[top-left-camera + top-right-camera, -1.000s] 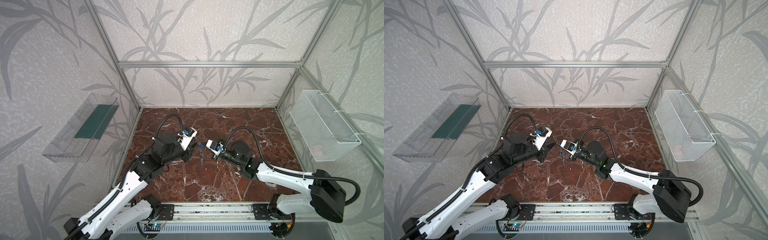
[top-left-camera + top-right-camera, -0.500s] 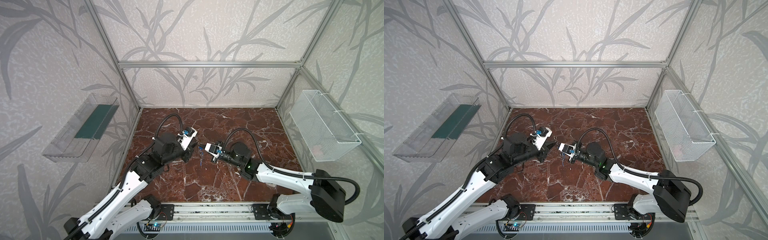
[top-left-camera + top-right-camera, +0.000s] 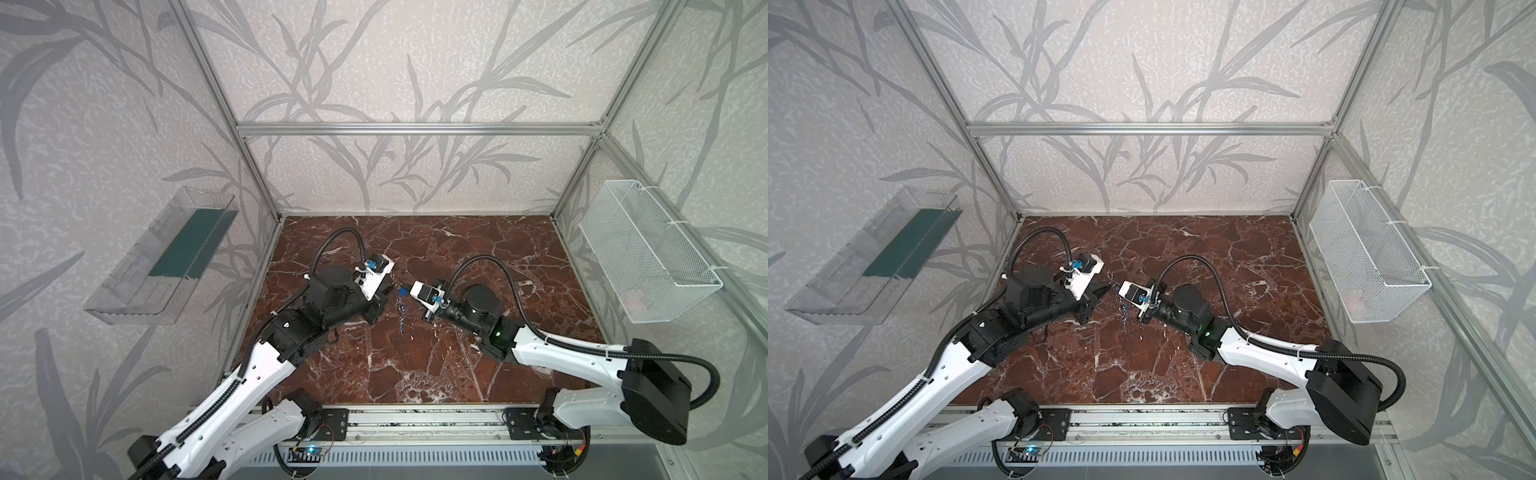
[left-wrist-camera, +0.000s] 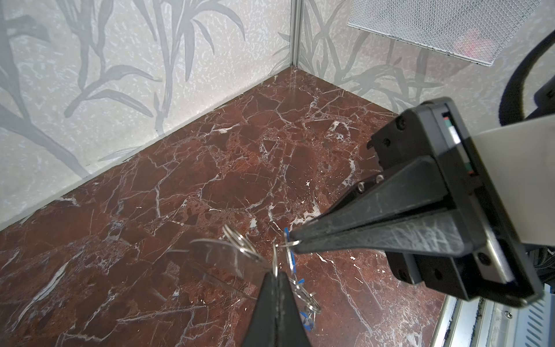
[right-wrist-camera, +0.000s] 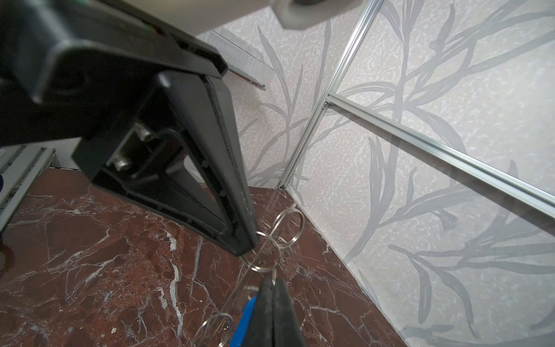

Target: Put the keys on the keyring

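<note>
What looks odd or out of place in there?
Nothing is spilled or broken. The one odd sight: the keys hang in a loose string in mid-air, pinched by their small rings between the shut left end effector and right end effector, above the table.

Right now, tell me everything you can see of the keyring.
The keyring is a thin, flat plate, greyish and almost see-through, held in the air above the marble floor. Small wire rings loop through it near one edge. The left gripper and right gripper, both shut, each pinch a ring there, close together. The keys with blue tags dangle below.
</note>
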Available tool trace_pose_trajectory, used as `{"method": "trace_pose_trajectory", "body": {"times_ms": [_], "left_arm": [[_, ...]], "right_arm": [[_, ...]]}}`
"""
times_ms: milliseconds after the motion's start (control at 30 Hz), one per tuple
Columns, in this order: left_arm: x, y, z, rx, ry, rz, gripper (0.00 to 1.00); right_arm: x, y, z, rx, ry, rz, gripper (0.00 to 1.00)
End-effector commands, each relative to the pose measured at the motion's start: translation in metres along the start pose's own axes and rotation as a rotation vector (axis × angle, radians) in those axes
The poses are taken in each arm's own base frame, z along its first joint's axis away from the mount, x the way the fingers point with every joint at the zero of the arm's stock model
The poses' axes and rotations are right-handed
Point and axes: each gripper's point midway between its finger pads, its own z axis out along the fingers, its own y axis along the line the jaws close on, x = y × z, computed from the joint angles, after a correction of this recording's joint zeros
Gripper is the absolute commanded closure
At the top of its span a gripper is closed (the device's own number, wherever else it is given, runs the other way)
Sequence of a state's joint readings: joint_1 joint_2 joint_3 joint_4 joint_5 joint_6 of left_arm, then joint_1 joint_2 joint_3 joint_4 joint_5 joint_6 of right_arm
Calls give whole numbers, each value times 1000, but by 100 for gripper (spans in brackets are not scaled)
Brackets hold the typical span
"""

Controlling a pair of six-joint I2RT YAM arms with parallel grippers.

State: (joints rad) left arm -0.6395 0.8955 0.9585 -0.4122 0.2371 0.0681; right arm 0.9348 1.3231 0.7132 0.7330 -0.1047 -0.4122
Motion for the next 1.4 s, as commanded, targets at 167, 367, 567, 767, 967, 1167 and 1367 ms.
{"method": "trace_pose_trajectory", "body": {"times_ms": [167,367,567,767,967,1167,1367], "left_arm": [[-17,-1,-7,6,-51,13,100],[-16,-1,-6,3,-48,11,100],[-16,0,-6,1,-49,11,100],[-17,0,-5,1,-49,8,100],[-19,2,-6,-9,-59,4,100],[-21,6,-8,-32,-76,-2,100],[-32,9,-16,-53,-146,-29,100]], "right_arm": [[-19,-10,0,41,-54,1,100],[-22,-2,-2,-4,-78,-11,100],[-22,3,-3,-29,-83,-18,100],[-23,10,-2,-59,-85,-28,100],[-20,15,-2,-76,-78,-33,100],[-16,15,-2,-67,-69,-22,100],[-9,16,-5,-67,-55,17,100]]}}
